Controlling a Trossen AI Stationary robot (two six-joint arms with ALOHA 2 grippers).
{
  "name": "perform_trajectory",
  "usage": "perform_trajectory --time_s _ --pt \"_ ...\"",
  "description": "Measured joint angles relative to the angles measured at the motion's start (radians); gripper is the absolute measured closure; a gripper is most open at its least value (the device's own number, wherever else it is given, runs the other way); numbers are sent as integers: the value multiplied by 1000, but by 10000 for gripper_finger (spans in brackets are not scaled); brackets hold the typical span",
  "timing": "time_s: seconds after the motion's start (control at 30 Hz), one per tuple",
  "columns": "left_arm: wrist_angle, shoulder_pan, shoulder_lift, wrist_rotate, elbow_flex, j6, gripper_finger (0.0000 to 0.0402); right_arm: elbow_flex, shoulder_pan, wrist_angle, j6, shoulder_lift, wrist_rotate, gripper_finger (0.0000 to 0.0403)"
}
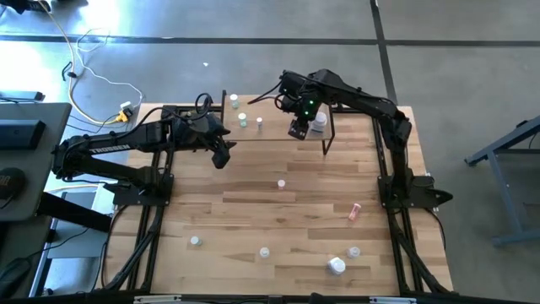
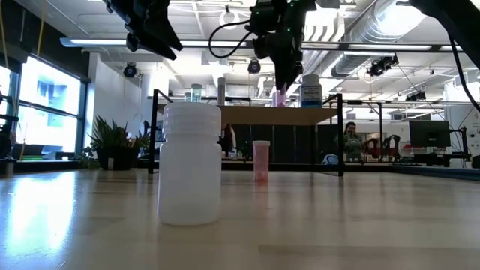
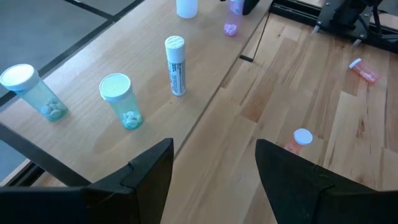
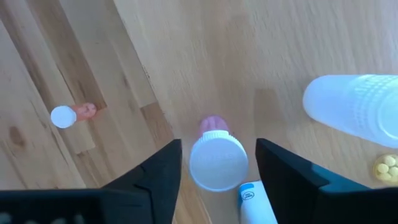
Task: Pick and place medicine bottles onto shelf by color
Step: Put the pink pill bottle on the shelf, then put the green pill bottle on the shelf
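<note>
Right gripper (image 1: 298, 128) is above the shelf (image 3: 205, 81) at the far edge of the worktop (image 1: 287, 219). The wrist view looks straight down on a pink bottle (image 4: 217, 159) with a white cap, standing on the shelf between the fingers. There's a gap either side of the cap, so I read the jaws as parted and off the bottle. Whether a pad brushes it lower down, I can't tell.

Left gripper (image 1: 221, 155) hovers just inside the shelf's near edge, jaws part open, empty. Its camera shows two green-tinted bottles (image 3: 121, 99) and a slim white bottle (image 3: 175, 65) standing at that end of the shelf.

Neighbours are tight on the right side: a big white bottle (image 4: 354, 109) and a blue-and-white labelled one (image 4: 252, 199) right beside the pink.

Risks as I see them:
- Lifting off at an angle could let a finger catch the cap and tip the pink bottle. It's tall and narrow.
- Any sideways drift could knock the labelled bottle or the big white one.
- Pink sits close to white stock, so the colour grouping looks muddled.

Still loose on the worktop: a pink bottle on its side (image 1: 355, 211) near the right arm's base, plus several white-capped ones nearer the front (image 1: 337, 266).
</note>
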Motion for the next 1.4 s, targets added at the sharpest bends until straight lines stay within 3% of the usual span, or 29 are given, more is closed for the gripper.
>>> perform_trajectory --time_s 0.6,0.93,1.13,1.4 --pt "1 0 0 4 0 -11 183 17 -6 57 -4 -54 -2 201" --pt "-13 -21 0 133 0 -67 183 148 -4 39 -3 -56 -2 201" --pt "-126 -100 0 135 0 -117 183 188 -3 12 4 -57 -2 201" --pt "-263 -284 0 135 0 -234 183 190 3 5 66 -69 -2 201"
